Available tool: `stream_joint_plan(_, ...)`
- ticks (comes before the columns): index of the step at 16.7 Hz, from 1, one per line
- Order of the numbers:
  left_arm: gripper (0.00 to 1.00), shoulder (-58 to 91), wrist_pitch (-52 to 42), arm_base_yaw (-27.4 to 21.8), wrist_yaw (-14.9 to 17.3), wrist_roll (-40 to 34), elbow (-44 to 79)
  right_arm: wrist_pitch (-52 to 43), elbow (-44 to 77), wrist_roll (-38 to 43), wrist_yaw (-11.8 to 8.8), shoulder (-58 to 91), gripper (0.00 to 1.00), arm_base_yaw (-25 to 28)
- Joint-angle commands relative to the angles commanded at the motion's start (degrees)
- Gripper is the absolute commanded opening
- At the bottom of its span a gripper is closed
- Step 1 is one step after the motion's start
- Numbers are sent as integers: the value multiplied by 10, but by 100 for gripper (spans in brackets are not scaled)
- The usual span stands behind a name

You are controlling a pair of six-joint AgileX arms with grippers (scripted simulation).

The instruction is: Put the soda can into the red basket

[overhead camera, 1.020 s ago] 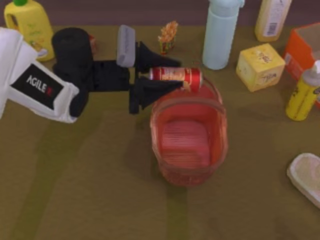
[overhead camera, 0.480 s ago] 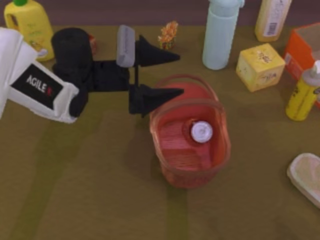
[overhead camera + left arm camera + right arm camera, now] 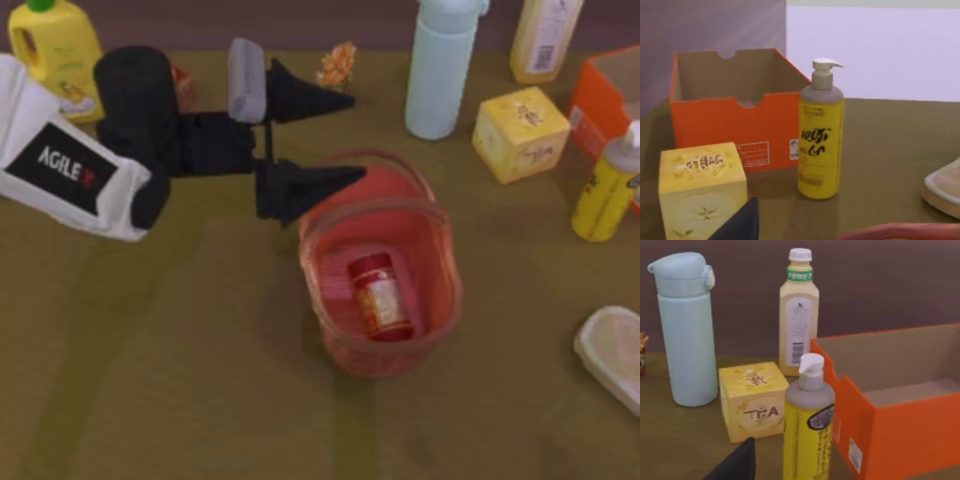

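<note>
**Can lying in the basket, left tool spread wide beside it**

Olive-brown surface with a dark purple wall behind it is what you are looking at from above. Read the writing first: the white link of your left arm carries a black panel reading "AGILE". In the right wrist view the yellow box (image 3: 754,401) is marked "TEA" on its front face. The yellow pump bottle (image 3: 820,135) has dark lettering down its side that you cannot make out, and the orange box (image 3: 735,107) bears a small white label, also unreadable. The cream bottle with a white cap (image 3: 798,311) has a white label with a barcode, its text too small to tell.

The soda can (image 3: 379,296) lies on its side on the ribbed floor of the red basket (image 3: 442,243), near the middle of the surface. Its long axis runs roughly from the far edge toward the near edge, tilted a little. Its label shows pale marks on red that you cannot read.

Your left tool (image 3: 352,140) hovers just beyond the basket's far-left rim, fingers spread wide with nothing between them; the nearer finger overlaps the rim in the top view.

Along the far edge stand a yellow jug (image 3: 58,50) at the left corner, a small snack packet (image 3: 336,64) and a pale blue flask (image 3: 443,66). A pale shoe sits at the right edge. One dark fingertip of the right tool (image 3: 735,462) shows in its own wrist view; whether it is spread or closed you cannot tell.
</note>
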Motion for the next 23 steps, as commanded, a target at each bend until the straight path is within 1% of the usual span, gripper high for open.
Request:
stream_joint_plan(3,100,-83,-41,13,-49,-13,-39,-76,82,-45,-1,86,100,31)
stream_joint_plan(6,100,-210,-103,35,-123,-28,-101,-180,218,-111,-1,227,100,74)
stream_joint_plan(10,100,-428,-214,72,-248,-45,-216,-331,463,-215,1,472,100,140)
stream_joint_plan(17,100,-882,-421,134,-479,-52,-452,-593,941,-403,7,925,100,261)
stream_joint_plan(20,100,-1060,-495,155,-567,-44,-543,-695,1097,-470,8,1084,100,304)
stream_joint_plan(23,100,-1195,-552,170,-640,-32,-618,-781,1212,-524,7,1208,100,339)
